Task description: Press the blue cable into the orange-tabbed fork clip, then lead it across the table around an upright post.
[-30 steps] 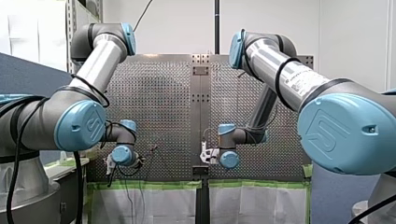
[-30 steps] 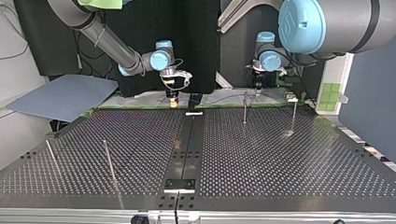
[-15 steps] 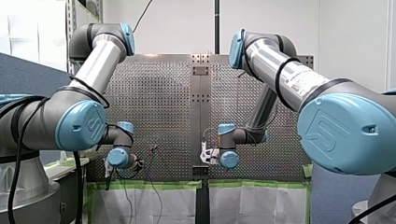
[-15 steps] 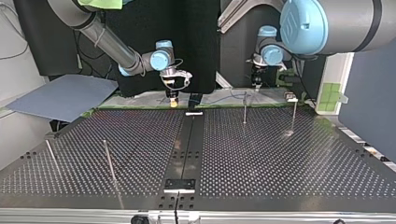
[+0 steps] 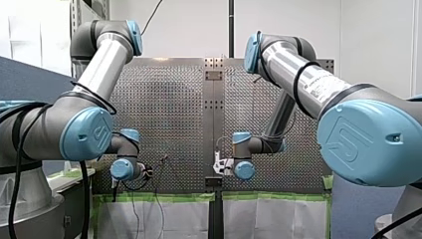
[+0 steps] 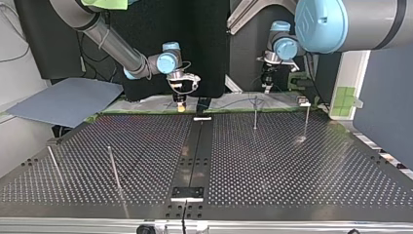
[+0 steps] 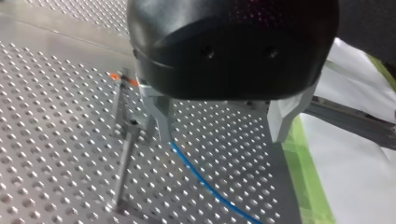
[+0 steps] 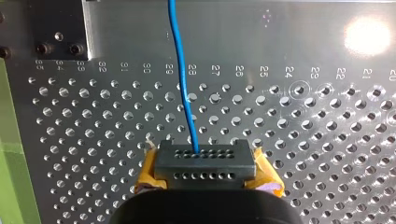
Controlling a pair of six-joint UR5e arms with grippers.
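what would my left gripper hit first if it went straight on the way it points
The left gripper would probably meet the perforated table. The blue cable lies by one open finger, which might catch it first; depth is unclear.

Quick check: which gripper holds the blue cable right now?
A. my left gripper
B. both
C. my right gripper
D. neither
C: in the right wrist view the blue cable runs out from my right gripper, which is shut on it. My left gripper stands open, with the cable lying free by one finger.
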